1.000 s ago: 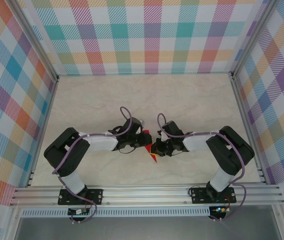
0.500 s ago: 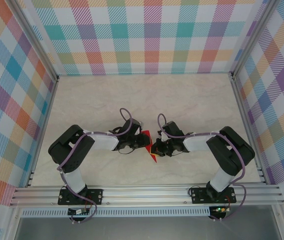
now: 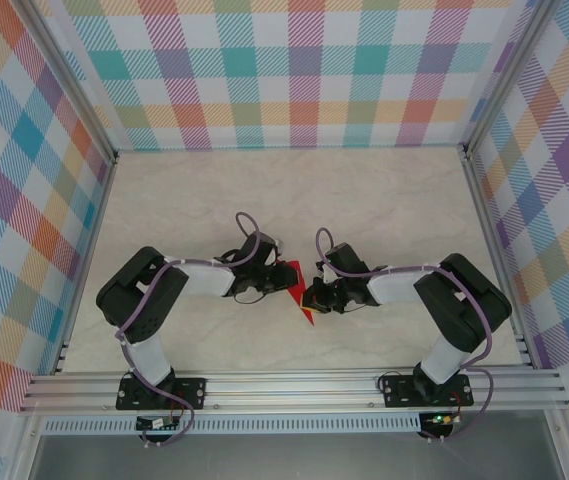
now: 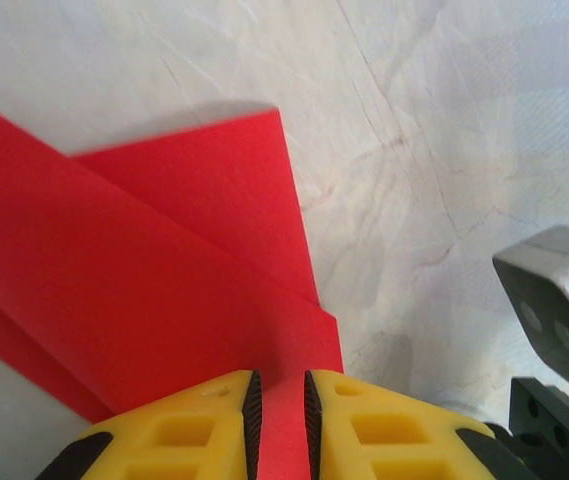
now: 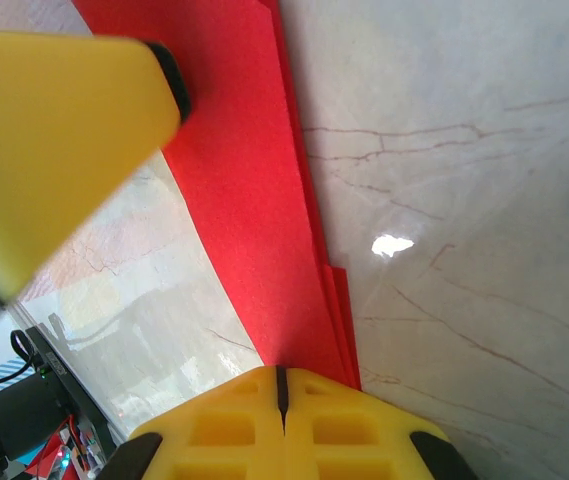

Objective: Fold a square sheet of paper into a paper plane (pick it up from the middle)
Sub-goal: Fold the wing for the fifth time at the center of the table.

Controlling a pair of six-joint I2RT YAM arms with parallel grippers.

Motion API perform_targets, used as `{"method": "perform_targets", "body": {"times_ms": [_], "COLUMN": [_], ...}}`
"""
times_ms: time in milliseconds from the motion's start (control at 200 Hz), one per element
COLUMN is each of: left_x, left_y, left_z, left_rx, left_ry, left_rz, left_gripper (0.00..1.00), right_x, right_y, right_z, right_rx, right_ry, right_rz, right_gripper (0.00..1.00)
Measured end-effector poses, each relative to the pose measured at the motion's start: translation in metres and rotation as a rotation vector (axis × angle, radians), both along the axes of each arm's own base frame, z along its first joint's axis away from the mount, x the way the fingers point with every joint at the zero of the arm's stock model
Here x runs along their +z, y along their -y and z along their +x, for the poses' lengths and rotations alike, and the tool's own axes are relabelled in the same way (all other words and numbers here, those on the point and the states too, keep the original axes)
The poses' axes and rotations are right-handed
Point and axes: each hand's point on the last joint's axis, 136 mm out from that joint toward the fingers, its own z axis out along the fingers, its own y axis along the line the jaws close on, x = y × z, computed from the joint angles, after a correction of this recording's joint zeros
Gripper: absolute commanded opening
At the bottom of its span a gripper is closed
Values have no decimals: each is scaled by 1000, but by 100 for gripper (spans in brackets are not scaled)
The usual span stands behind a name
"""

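The red sheet of paper (image 3: 291, 270) lies folded into layered flaps on the marble table between both grippers, with a pointed tip (image 3: 307, 317) towards the near edge. In the left wrist view the paper (image 4: 154, 280) spreads out ahead, and my left gripper (image 4: 282, 420) rests over its near edge, jaws a narrow gap apart with red showing between them. My right gripper (image 5: 281, 385) is shut on the edge of the layered paper (image 5: 249, 190). The left gripper's yellow finger (image 5: 64, 130) shows in the right wrist view, above the paper.
The pale marble tabletop (image 3: 294, 190) is ringed by checked walls and aluminium rails (image 3: 294, 385). Both arm bases stand at the near edge. The right arm's metal bracket (image 4: 559, 300) sits close to the right of the left gripper.
The left arm's elbow has swung right and its gripper has drawn slightly left, uncovering more red paper. The right arm has stayed put.
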Motion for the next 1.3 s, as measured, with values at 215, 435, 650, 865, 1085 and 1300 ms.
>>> {"method": "perform_targets", "body": {"times_ms": [215, 435, 650, 865, 1085, 1300], "left_x": [0, 0, 1, 0, 1, 3], "left_y": [-4, -6, -18, -25, -27, -43], "left_z": [9, 14, 30, 40, 40, 59], "left_rx": [12, -1, 19, 23, 6, 41], "left_ry": [-7, -18, -7, -8, -20, 2], "left_rz": [3, -9, -2, 5, -20, 4], "left_gripper": [23, 23, 24, 24, 25, 26], "right_x": [0, 0, 0, 0, 0, 1], "right_y": [0, 0, 0, 0, 1, 1], "right_z": [0, 0, 0, 0, 0, 0], "right_rx": [0, 0, 0, 0, -2, -2], "right_ry": [2, 5, 6, 8, 14, 16], "right_rz": [1, 4, 5, 6, 3, 5], "right_gripper": [2, 3, 2, 2, 2, 3]}}
